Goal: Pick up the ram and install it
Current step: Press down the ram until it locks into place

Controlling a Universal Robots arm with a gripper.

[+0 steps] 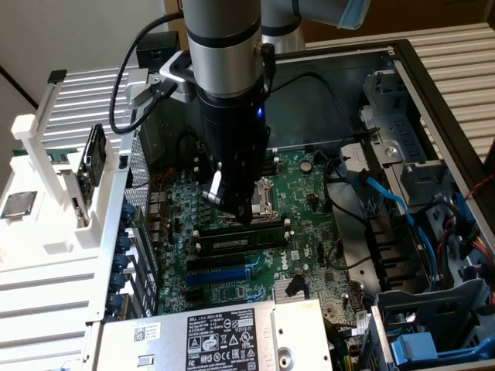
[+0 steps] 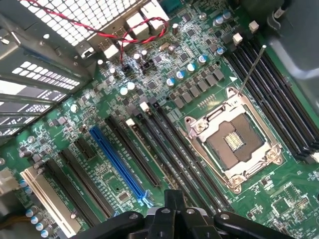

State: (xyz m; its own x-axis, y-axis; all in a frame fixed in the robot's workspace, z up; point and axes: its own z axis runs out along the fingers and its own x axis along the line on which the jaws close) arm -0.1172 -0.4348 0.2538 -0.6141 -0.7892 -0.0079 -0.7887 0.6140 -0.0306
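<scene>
Inside an open computer case, the ram (image 1: 241, 241) is a long thin stick with dark chips. It stands on edge in one of the black memory slots, just in front of the processor socket (image 1: 261, 197). My gripper (image 1: 232, 214) is shut and empty, pointing down just above and behind the ram; I cannot tell whether it touches it. In the wrist view the shut fingertips (image 2: 172, 198) sit over the row of black memory slots (image 2: 167, 144), between the blue slot and the socket.
The open processor socket (image 2: 232, 142) lies beside the slots, and a blue expansion slot (image 2: 119, 162) is on the other side. Red and black wires (image 2: 130, 34) run near the case wall. A power supply (image 1: 216, 336) sits at the front. Blue cables (image 1: 394, 205) and drive cages are at the exterior view's right, a white rack (image 1: 46, 193) at its left.
</scene>
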